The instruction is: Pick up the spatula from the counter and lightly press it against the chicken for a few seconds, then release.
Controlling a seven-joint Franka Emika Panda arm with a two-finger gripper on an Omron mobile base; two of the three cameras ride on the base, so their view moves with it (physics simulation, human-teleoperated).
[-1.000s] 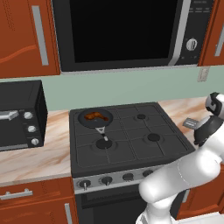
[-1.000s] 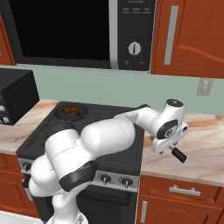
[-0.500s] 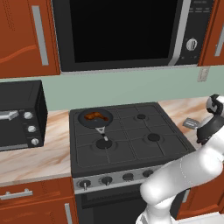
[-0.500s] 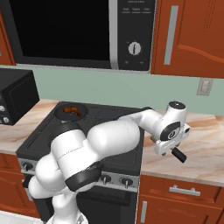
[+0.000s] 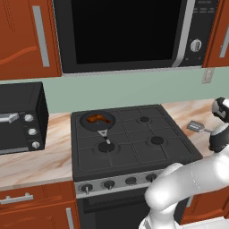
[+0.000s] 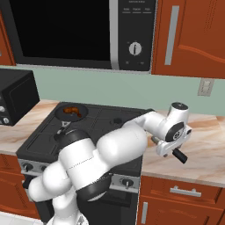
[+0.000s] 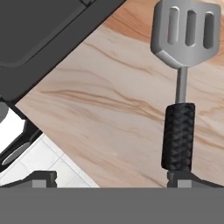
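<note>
We've got two base cams behind the arm [image 5: 188, 183], both facing forward and down from mid range. Left one: stove [image 5: 134, 143] centred, toaster oven [image 5: 20, 116] far left. Right one: same stove from the other side, counter [image 6: 206, 145] on its right closer. Both share stove, pan [image 5: 97, 120], microwave [image 5: 125, 36]. Hand cam sits very near that counter, looking down; spatula [image 7: 183, 65] right, stove edge upper left of frame.

Grey slotted spatula [image 7: 180, 87] flat on counter [image 7: 109, 109]; browned chicken [image 5: 99, 119] in pan [image 5: 86, 125]
</note>
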